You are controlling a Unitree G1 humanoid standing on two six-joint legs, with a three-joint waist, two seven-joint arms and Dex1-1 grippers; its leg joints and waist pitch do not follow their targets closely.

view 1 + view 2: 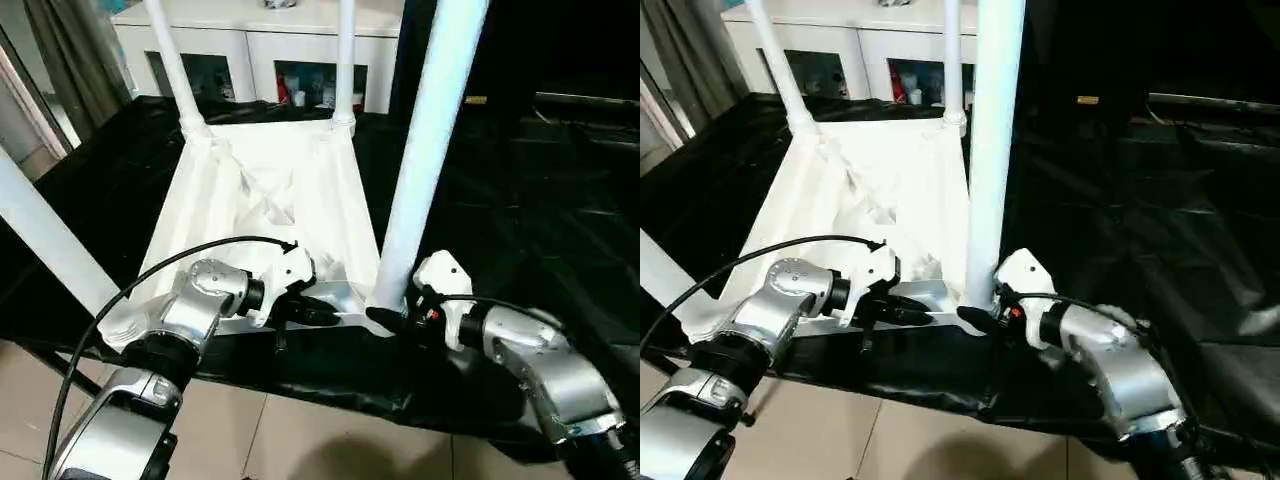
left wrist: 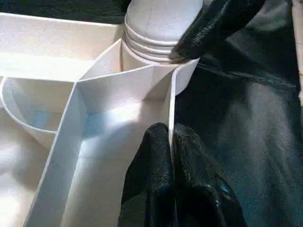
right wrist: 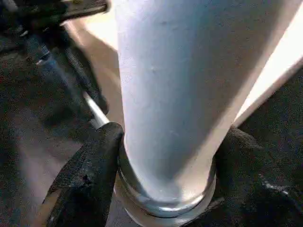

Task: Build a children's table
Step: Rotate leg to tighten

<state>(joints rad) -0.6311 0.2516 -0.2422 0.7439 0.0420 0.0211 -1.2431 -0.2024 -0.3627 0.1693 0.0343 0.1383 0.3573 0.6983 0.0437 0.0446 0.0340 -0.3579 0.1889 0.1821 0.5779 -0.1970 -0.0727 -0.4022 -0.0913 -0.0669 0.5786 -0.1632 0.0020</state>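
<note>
The all-white plastic children's table top (image 1: 265,200) lay upside down mid-frame on the black plastic sheeting (image 1: 500,200), ribs up, with white tapered tube legs (image 1: 430,140) standing in the corner sockets. The right gripper (image 3: 165,184) was clamped round the base of the near-right leg, lower centre. The left gripper (image 2: 171,156) pinched the top's near rim, and a white glass-door cabinet (image 1: 260,50) sat at the upper edge

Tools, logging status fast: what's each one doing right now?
Left tool: shut on the table top rim.
Right tool: shut on the near-right leg at its base.
</note>
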